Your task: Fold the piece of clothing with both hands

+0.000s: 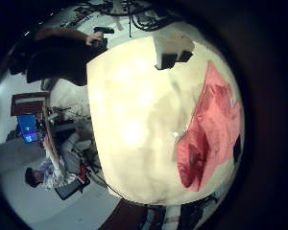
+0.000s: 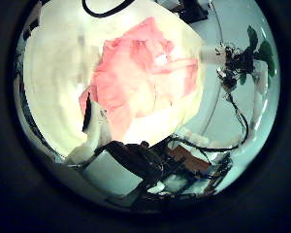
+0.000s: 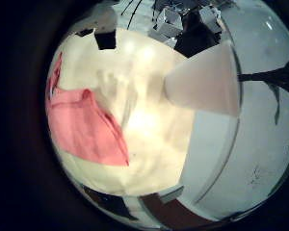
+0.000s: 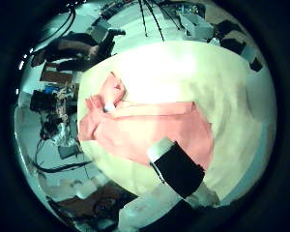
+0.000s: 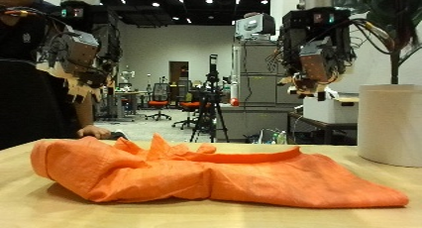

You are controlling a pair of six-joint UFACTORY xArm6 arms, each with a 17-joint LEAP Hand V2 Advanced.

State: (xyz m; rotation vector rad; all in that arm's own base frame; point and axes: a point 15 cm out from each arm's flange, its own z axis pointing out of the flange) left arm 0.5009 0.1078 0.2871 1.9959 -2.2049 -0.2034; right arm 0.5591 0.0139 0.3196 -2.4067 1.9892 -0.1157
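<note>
An orange piece of clothing [image 5: 198,173] lies crumpled and spread across the light table [image 5: 52,213]. My left hand [image 5: 72,52] hangs high above its bunched end, fingers relaxed, holding nothing. My right hand [image 5: 314,55] hangs high above its flatter end, fingers relaxed, holding nothing. The clothing shows on the table in the left little finger side palm view [image 1: 209,129], the left thumb side palm view [image 2: 136,83], the right little finger side palm view [image 3: 82,130] and the right thumb side palm view [image 4: 150,126]. One finger [image 4: 174,169] of the right hand reaches over it.
A tall white cylinder [image 5: 389,124] stands at the table's edge beside the right hand, past the clothing's flat end. Bare table [image 3: 154,115] lies around the clothing.
</note>
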